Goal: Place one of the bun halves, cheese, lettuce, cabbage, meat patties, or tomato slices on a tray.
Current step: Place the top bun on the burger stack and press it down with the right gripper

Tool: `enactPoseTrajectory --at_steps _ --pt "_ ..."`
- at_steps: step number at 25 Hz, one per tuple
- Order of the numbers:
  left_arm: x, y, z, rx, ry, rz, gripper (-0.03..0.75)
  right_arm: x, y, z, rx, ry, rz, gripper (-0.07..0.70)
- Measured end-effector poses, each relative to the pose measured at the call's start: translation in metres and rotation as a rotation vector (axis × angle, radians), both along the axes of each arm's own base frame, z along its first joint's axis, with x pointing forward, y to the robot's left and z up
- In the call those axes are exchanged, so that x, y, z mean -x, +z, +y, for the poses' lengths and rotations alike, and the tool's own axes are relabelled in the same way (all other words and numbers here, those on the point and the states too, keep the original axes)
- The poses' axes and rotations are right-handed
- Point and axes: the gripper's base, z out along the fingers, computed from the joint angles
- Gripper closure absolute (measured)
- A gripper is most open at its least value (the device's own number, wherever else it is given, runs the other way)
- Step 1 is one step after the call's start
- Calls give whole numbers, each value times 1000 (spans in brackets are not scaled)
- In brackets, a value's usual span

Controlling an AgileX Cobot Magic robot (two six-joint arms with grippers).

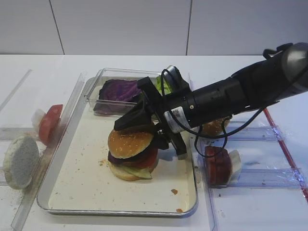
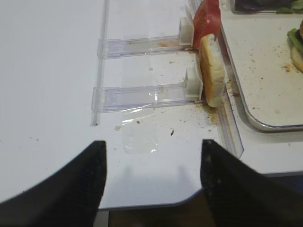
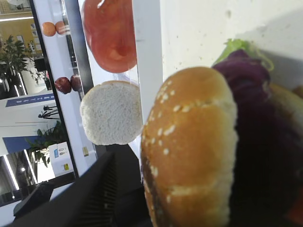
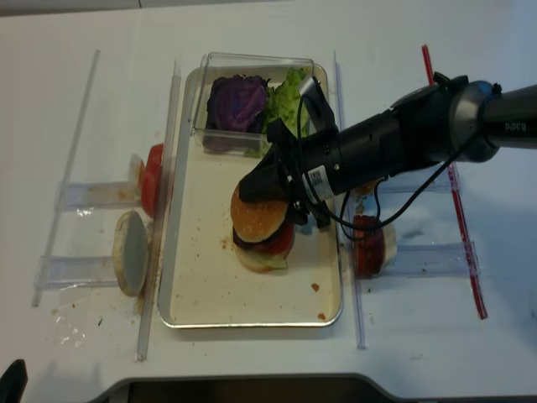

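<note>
bun top (image 1: 130,142) sits seeded side up on the stack in the middle of the tray (image 1: 72,192), over purple cabbage (image 3: 258,118), a red slice and lettuce, with the bottom bun under all. right gripper (image 1: 147,127) hangs close at its far side; the wrist view shows one dark finger beside the crust, not pressing it, so the jaws look let go, though the other finger is hidden. left gripper (image 2: 154,182) is spread wide over bare table, well apart. i judge the bun light, soft and easily dented, and the leaves beneath it slippery, so the stack could slide. hold it lightly across the domed sides, low near the rim, never by crushing the crown.
</note>
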Motion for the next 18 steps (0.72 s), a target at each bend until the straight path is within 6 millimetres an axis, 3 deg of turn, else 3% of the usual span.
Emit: enactPoseTrajectory --at_steps 18 --pt "0 0 0 0 0 0 302 1 8 -9 52 -4 18 249"
